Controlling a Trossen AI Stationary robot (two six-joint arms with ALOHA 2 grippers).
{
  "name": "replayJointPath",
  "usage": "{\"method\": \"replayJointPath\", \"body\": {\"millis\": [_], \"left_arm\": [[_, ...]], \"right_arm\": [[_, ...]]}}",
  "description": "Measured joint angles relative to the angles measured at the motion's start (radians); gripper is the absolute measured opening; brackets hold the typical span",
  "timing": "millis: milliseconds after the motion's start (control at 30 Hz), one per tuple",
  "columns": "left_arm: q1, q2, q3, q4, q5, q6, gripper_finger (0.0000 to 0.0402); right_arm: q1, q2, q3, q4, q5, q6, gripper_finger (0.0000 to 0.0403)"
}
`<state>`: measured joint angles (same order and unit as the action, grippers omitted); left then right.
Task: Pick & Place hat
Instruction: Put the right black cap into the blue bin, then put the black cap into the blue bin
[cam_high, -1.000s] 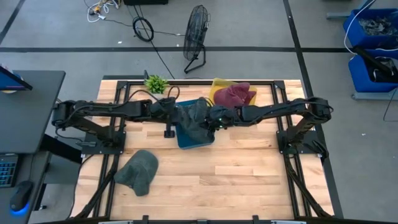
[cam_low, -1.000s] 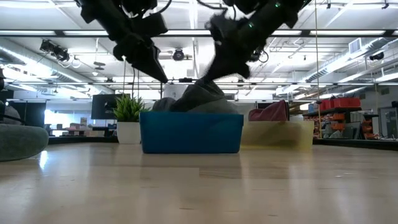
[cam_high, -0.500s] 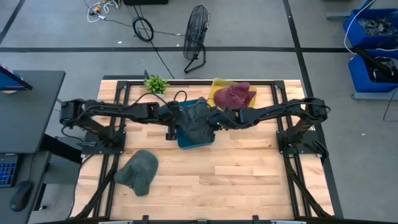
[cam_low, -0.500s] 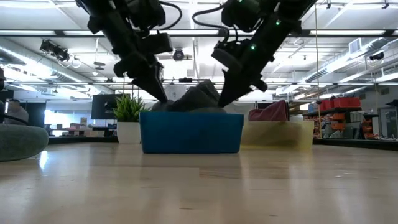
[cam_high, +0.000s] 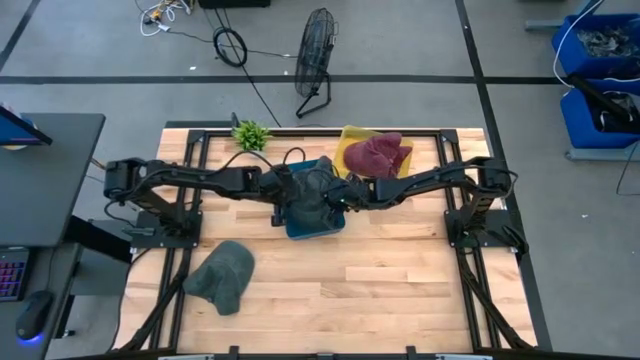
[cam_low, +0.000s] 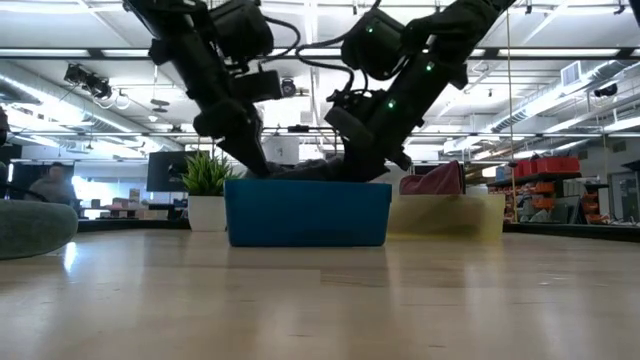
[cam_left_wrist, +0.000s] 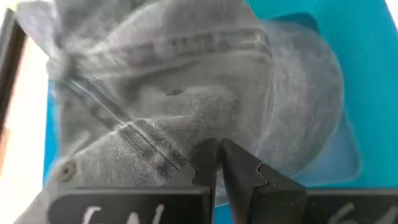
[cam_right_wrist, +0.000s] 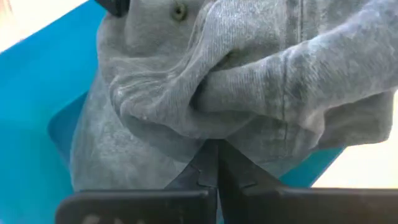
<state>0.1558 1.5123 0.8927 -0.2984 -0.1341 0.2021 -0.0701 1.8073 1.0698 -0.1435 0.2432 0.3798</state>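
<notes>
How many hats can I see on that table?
3: a grey hat in the blue bin, a maroon one on the yellow bin, and a green one loose on the table. Others may be hidden underneath.

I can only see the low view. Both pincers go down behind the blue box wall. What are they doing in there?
Observer: From above, both are on a grey hat that sits in the blue bin.
Operator: Are they squeezing it?
Observer: Yes. The left wrist view shows the left pincer shut on a fold of the hat, and the right wrist view shows the right pincer shut on a fold too.
Operator: Are there more hats?
Observer: From above, a maroon hat lies in the yellow bin next to the blue one, and another grey-green hat lies on the table near the front left.
</notes>
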Motion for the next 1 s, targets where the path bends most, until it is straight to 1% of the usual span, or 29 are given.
{"method": "replayJointPath", "body": {"millis": [67, 233, 367, 467, 600, 700, 767, 833, 900, 1000], "left_arm": [[0.0, 0.03, 0.0, 0.001, 0.0, -0.011, 0.0028], [0.0, 0.103, 0.002, 0.005, 0.0, -0.009, 0.0028], [-0.008, 0.091, 0.001, -0.009, -0.001, -0.019, 0.0028], [-0.017, 0.032, -0.001, -0.02, -0.001, -0.029, 0.0028], [-0.038, -0.085, -0.001, -0.043, -0.001, -0.03, 0.0028], [-0.067, -0.191, -0.001, -0.102, 0.0, -0.037, 0.0028], [-0.094, -0.261, -0.001, -0.176, 0.0, -0.058, 0.0028], [-0.124, -0.323, -0.001, -0.272, 0.002, -0.123, 0.0028], [-0.153, -0.374, 0.0, -0.367, 0.006, -0.241, 0.0029], [-0.204, -0.423, 0.0, -0.554, 0.076, -0.406, 0.0041]], "right_arm": [[0.0, 0.005, 0.0, -0.001, -0.013, -0.002, 0.0002], [-0.001, 0.011, 0.0, -0.005, -0.089, -0.044, 0.0002], [0.0, -0.009, -0.001, -0.029, -0.109, -0.081, 0.0002], [0.0, -0.052, -0.001, -0.057, -0.11, -0.093, 0.0003], [0.002, -0.118, -0.001, -0.094, -0.106, -0.1, 0.0006], [0.009, -0.163, -0.001, -0.09, -0.103, -0.1, 0.0007], [0.017, -0.183, -0.001, -0.087, -0.103, -0.101, 0.0008], [0.025, -0.197, -0.001, -0.087, -0.103, -0.101, 0.0008], [0.033, -0.203, -0.001, -0.087, -0.103, -0.101, 0.0008], [0.042, -0.203, -0.001, -0.09, -0.103, -0.108, 0.0008]]}}
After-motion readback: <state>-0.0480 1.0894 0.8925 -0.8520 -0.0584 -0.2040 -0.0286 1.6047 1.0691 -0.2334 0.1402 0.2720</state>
